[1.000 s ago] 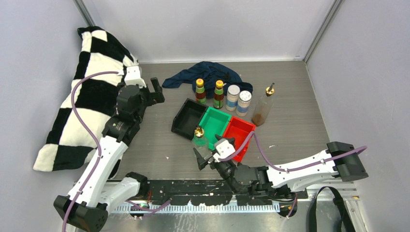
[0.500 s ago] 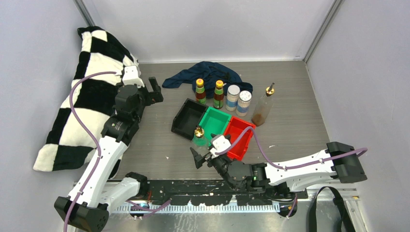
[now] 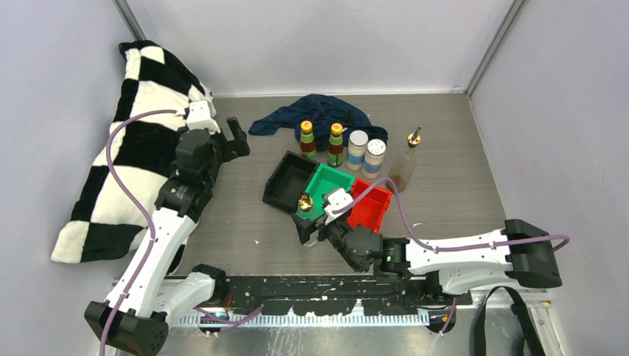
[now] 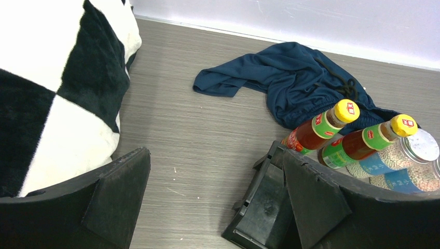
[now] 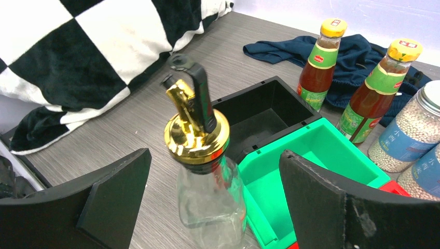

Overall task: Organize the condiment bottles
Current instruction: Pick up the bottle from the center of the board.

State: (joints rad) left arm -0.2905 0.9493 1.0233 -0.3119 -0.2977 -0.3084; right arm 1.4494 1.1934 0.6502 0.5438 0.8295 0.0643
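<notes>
Since the frame a second back, my right arm has pushed forward along the worktop [image 3: 237, 215]. My right pincer [image 5: 215, 155] now brackets the clear glass bottle [image 5: 207, 199], where before it sat short of it. My left arm has hardly shifted. The right pincer is spread wide, a finger on each side of the bottle, with neither seen touching the glass. My left pincer [image 4: 215, 153] is also spread and empty, raised well apart near the checkered pillow [image 3: 141, 141]. The bottle stands upright just beside the near corner of the green bin [image 5: 311, 148]; I cannot tell whether they touch. Risks, as I judge them: the bottle is narrow and carries a heavy gold pourer top [image 5: 196, 136], so if one finger lands first it could tip. My bin-side finger may catch the bin wall and drag it. Smooth glass may slip if pinched too high.
</notes>
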